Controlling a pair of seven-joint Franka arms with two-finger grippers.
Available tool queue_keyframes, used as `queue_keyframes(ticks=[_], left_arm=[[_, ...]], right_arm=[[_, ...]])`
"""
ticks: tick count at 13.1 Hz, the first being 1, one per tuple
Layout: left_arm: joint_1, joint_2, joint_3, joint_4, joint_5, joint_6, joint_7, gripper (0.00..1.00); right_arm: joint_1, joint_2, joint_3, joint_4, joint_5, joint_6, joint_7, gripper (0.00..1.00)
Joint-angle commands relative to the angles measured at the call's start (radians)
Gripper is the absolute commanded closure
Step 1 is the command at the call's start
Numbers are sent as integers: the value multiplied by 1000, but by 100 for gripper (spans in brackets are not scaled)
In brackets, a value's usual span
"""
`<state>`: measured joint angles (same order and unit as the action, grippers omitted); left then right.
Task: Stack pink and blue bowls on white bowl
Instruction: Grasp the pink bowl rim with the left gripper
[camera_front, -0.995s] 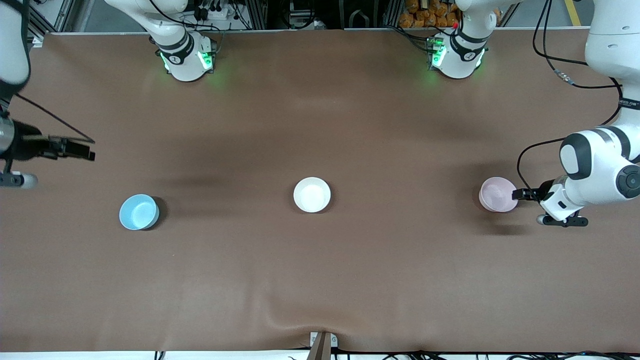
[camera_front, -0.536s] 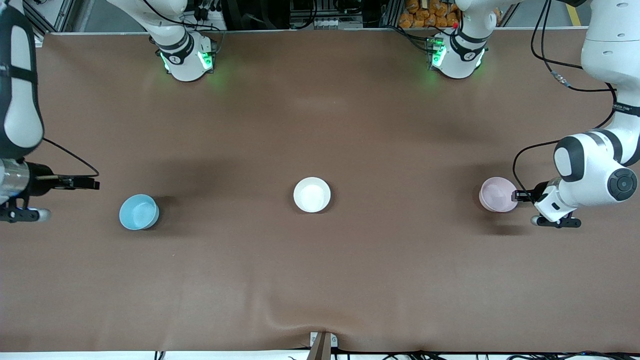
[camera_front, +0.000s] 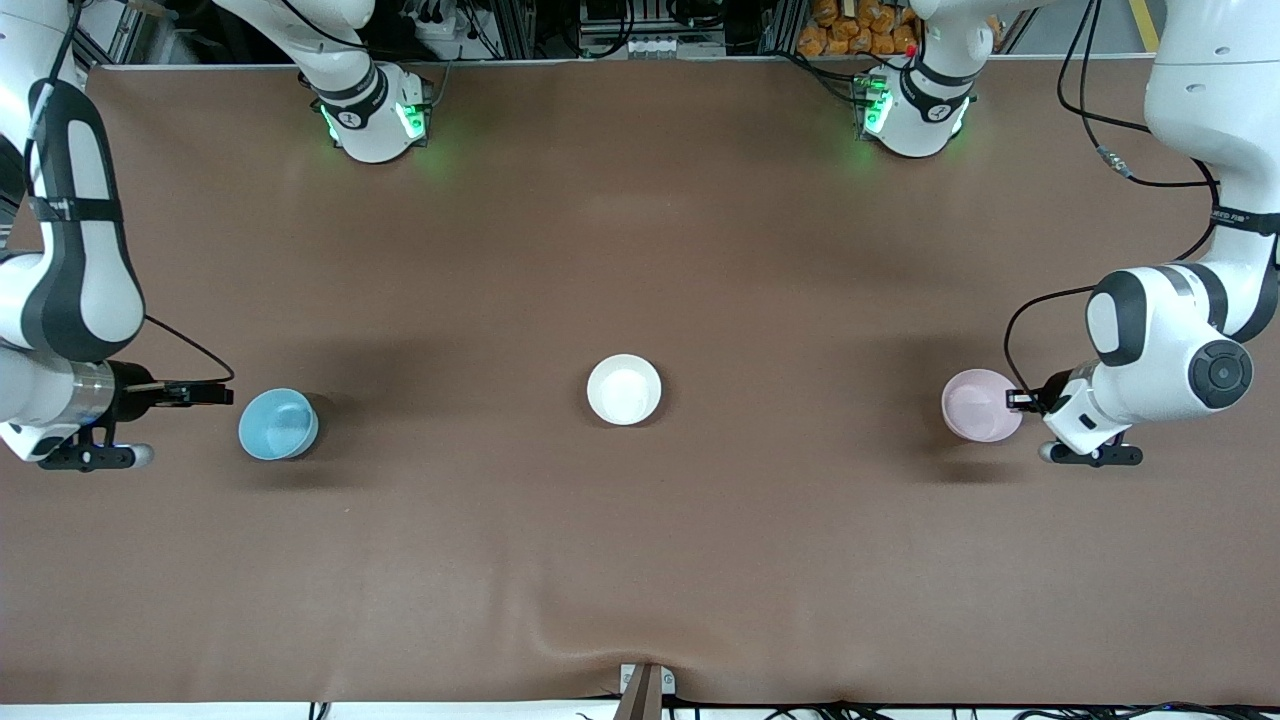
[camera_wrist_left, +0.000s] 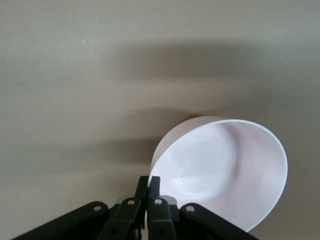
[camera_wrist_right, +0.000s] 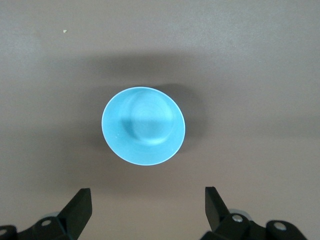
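The table (camera_front: 640, 560) is covered by a smooth brown mat, faintly rippled at the edge nearest the front camera; racks and cables are seen along the arms' bases. At the right arm's end, the right gripper (camera_wrist_right: 148, 210) is spread wide beside the glossy blue bowl (camera_front: 278, 424). The round white bowl (camera_front: 624, 390) sits mid-table. The pink bowl (camera_front: 982, 404), tilted, is pinched at its rim by the left gripper (camera_wrist_left: 148, 186).

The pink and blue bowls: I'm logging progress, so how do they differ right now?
The pink bowl is pinched at its rim by the shut left pincer and tilted; the blue bowl sits flat on the table, ungripped, the open right pincer beside it. Pink lies toward the left arm's end, blue toward the right arm's. Both are small, plain and empty.
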<state>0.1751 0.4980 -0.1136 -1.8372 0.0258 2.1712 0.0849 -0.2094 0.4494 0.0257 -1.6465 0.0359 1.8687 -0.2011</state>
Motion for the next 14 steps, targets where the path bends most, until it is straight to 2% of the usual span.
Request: queue_keyframes(ticks=[1,4,6,7,10,14], left_arm=[[-8,-18,-69,79,2,-88,-97,100],[-29,-16,-181,171,2,-168,-245,100],[-86,-16,-228,202,2,-186,-394,100],[-124,-16,-239,210,5,-186,-475,100],[-259,10,-239,283,-24,-188,-615,100],[-397,92,-238,378,-61,-186,-786,100]], right_arm=[[1,-18,6,-54,-14,55,-12,0],[13,-43,8,-119,-71,122,-12,0],[19,-60,10,-151,-85,135,-12,0],[19,-78,10,-186,-85,162,-12,0],[16,-152,10,-372,-85,361,-17,0],[1,-147,10,-411,-83,454,-49,0]])
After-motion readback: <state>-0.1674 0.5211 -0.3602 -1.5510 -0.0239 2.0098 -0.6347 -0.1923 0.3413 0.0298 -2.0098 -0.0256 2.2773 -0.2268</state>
